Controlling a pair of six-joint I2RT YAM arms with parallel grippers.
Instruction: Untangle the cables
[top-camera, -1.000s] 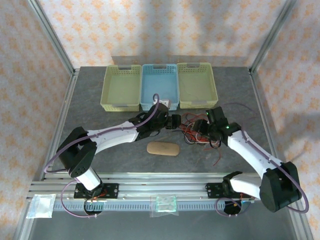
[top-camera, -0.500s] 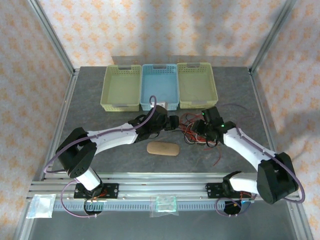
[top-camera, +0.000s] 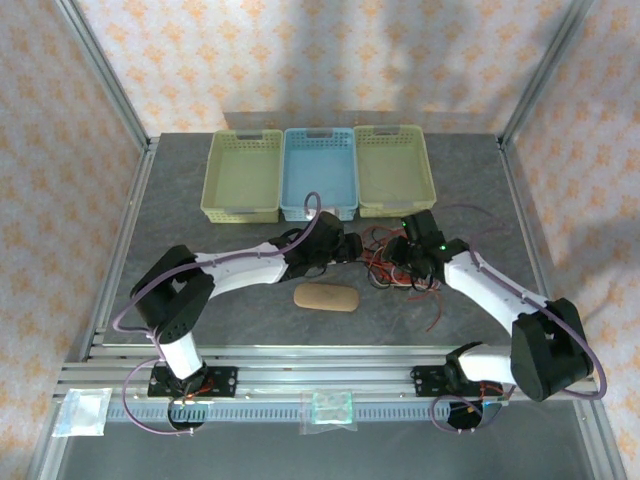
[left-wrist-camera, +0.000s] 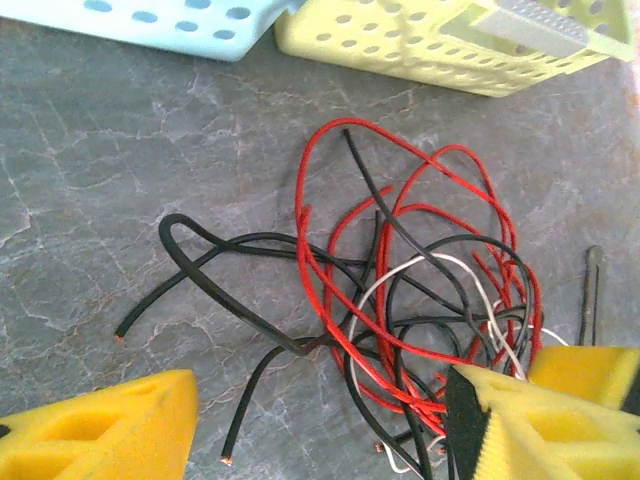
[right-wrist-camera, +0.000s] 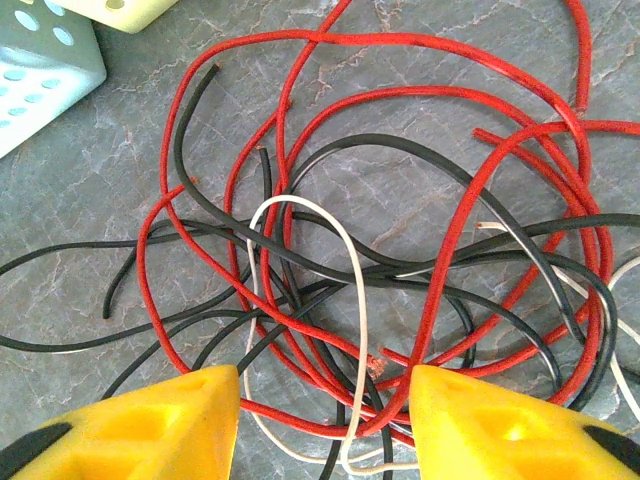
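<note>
Grey marbled table (top-camera: 200, 300), patterned wallpaper all round, three baskets (top-camera: 320, 170) in a row at the far side. The cables (top-camera: 385, 262) lie in one heap on the table just in front of the baskets, towards the right. They are red, black and white strands looped through each other, with a loose tail trailing to the near right. A tan pad (top-camera: 326, 297) sits near the heap's left side, apart from it.

Both arms reach in over the heap, one from each side. The left gripper (left-wrist-camera: 320, 420) hangs low at the heap's left edge with its jaws wide apart and nothing held; black ends and red loops lie on the table under the gap. The right gripper (right-wrist-camera: 325, 400) is down over the middle with its jaws parted less widely. Red, black and white strands cross the gap, but I see none pinched, so I'd call it open and empty.

It looks to me like the step is picking one strand each to pull apart. To do it well, each gripper should take a single wire, never a bundle. The black end (left-wrist-camera: 150, 310) lying clear at the left is an easy pick for the left one. The right should close on one strand only, say the white loop (right-wrist-camera: 295, 200). Then the two should draw apart slowly and low, watching that the rest of the heap doesn't drag along or catch on the baskets
</note>
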